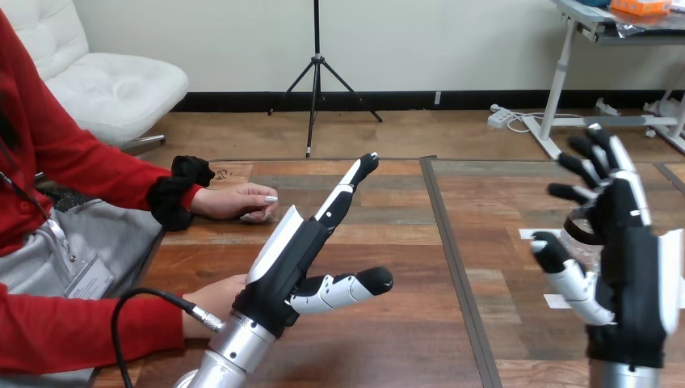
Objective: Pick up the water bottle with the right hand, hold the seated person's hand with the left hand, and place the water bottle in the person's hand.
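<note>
My right hand (pixel 630 259) stands upright at the table's right side, open, with its fingers spread and its thumb held apart. A clear water bottle (pixel 580 230) shows through the gap between that thumb and the fingers; the hand hides most of it, and I cannot tell whether they touch. Over the table's left half my left hand (pixel 283 267) is open, its fingers straight and pointing up to the right. One of the person's hands (pixel 242 202) rests flat on the table's far left, apart from my left hand. Their nearer hand (pixel 212 299) lies just behind my left wrist.
A dark seam (pixel 452 267) runs down the wooden table between my two hands. White tape marks (pixel 556 301) lie on the table beside my right hand. The person sits at the left edge.
</note>
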{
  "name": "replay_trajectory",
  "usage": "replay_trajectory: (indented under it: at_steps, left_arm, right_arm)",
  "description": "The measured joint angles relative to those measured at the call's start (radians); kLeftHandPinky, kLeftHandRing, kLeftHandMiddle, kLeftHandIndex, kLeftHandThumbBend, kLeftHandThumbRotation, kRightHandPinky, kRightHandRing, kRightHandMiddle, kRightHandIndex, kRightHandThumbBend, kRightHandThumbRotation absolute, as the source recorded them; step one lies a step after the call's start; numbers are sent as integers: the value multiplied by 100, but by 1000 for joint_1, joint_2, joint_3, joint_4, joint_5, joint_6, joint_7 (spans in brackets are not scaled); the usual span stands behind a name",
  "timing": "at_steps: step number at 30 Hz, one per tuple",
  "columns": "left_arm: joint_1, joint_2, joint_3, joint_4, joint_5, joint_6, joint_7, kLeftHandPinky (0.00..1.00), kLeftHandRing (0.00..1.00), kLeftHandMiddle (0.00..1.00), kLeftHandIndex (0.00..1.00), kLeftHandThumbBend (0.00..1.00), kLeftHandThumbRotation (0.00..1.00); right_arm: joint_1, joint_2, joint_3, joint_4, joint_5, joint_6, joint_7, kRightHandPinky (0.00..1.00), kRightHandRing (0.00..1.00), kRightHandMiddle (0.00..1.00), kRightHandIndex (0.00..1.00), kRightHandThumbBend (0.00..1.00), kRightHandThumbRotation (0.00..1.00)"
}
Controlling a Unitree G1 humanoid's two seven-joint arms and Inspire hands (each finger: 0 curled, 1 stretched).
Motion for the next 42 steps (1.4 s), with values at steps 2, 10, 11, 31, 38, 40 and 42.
replay_trajectory:
  at_steps: [2, 10, 11, 31, 38, 40, 42]
  left_arm:
    - [0, 0, 2, 0, 0, 0, 0, 100, 100, 100, 100, 100, 84]
    - [0, 0, 8, 0, -2, 0, -8, 100, 100, 100, 100, 100, 84]
    - [0, 0, 9, 0, -2, 0, -9, 100, 100, 100, 100, 100, 84]
    - [3, 0, 11, 3, -66, 0, -83, 100, 100, 100, 100, 100, 82]
    - [6, 0, 12, 3, -74, 0, -98, 100, 100, 100, 100, 100, 82]
    - [7, 1, 12, 3, -76, 0, -103, 100, 100, 100, 100, 100, 82]
    - [8, 1, 12, 3, -79, 0, -110, 100, 100, 100, 100, 100, 82]
  right_arm:
    - [0, 0, -5, -4, 5, -4, 0, 71, 84, 88, 90, 100, 70]
    - [0, 0, -36, -9, 2, -23, -15, 71, 84, 88, 90, 100, 70]
    - [0, 0, -39, -9, 2, -25, -17, 71, 84, 88, 90, 100, 70]
    - [-19, -19, -112, 66, 28, -51, -44, 69, 84, 87, 90, 100, 68]
    - [-46, -26, -130, 146, 73, -51, -41, 70, 86, 88, 92, 100, 66]
    - [-54, -31, -134, 170, 84, -51, -39, 70, 87, 89, 92, 100, 66]
    - [-62, -37, -140, 193, 88, -51, -38, 71, 87, 90, 92, 100, 66]
